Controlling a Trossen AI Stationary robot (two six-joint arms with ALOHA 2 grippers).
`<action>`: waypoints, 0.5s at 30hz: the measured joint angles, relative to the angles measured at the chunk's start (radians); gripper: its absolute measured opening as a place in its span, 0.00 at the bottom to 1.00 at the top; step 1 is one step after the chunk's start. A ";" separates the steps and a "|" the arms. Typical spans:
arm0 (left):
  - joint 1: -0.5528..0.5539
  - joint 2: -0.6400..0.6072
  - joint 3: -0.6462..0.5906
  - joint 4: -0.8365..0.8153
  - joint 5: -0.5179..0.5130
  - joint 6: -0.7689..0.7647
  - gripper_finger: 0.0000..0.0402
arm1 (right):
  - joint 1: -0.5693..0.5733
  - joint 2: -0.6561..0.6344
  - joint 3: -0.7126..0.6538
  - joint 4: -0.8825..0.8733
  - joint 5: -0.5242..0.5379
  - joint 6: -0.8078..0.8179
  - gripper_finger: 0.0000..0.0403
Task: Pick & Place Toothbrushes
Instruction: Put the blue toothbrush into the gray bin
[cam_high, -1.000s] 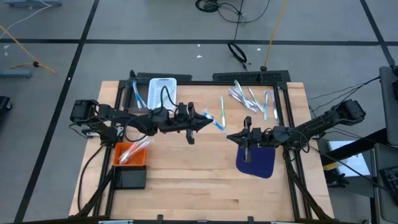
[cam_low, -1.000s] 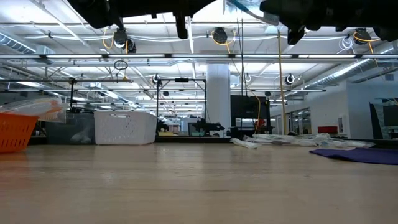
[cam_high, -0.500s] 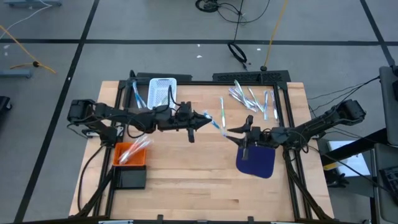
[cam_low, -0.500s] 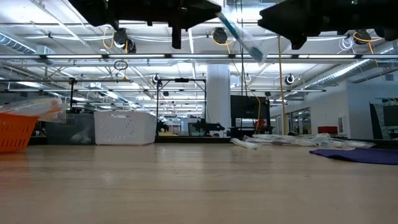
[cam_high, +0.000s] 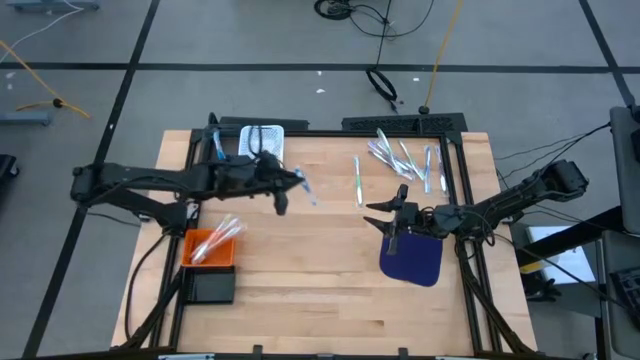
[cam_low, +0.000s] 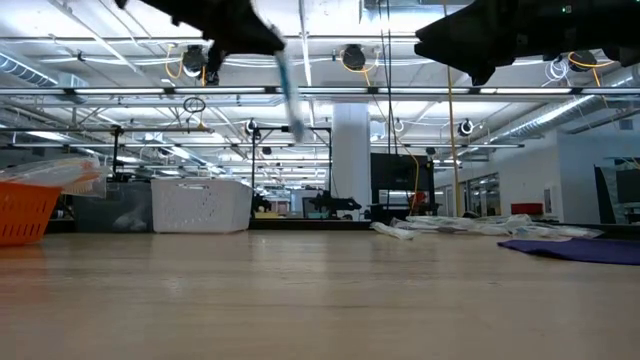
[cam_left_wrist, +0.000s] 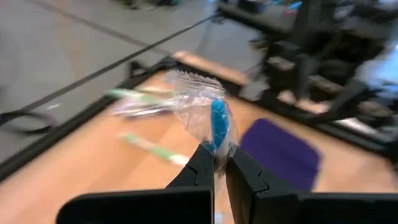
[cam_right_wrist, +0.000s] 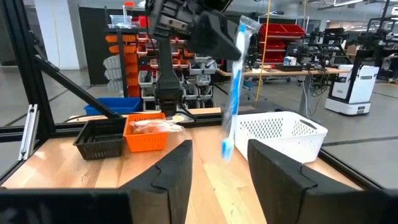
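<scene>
Left gripper (cam_high: 297, 181) pinches a wrapped blue plastic toothbrush (cam_high: 307, 190); right gripper (cam_high: 380, 214) hangs open, empty. We should carry toward the white mesh basket (cam_high: 262, 138) at eleven o'clock, releasing only above it.

Layout, seen from above. A basket (cam_high: 262, 141) is placed at the far edge of the surface (cam_high: 320, 270), left of centre. Two bins (cam_high: 209, 265) are set at the left edge, one before the other. A pile of toothbrushes (cam_high: 405, 157) lies at the far right, with a single one (cam_high: 357, 180) left of it. A mat (cam_high: 412, 258) is laid nearer, at right. A toothbrush (cam_high: 303, 187) is held above the surface, just right of the basket.
</scene>
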 joint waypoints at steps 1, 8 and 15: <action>0.005 -0.027 0.000 -0.055 -0.031 -0.001 0.02 | 0.000 0.000 0.000 0.000 0.000 0.000 0.36; 0.042 -0.228 0.000 -0.408 -0.225 -0.063 0.02 | 0.000 0.000 0.000 -0.006 0.000 0.001 0.36; 0.106 -0.399 0.000 -0.644 -0.417 -0.149 0.02 | 0.000 0.000 0.000 -0.006 0.001 0.001 0.35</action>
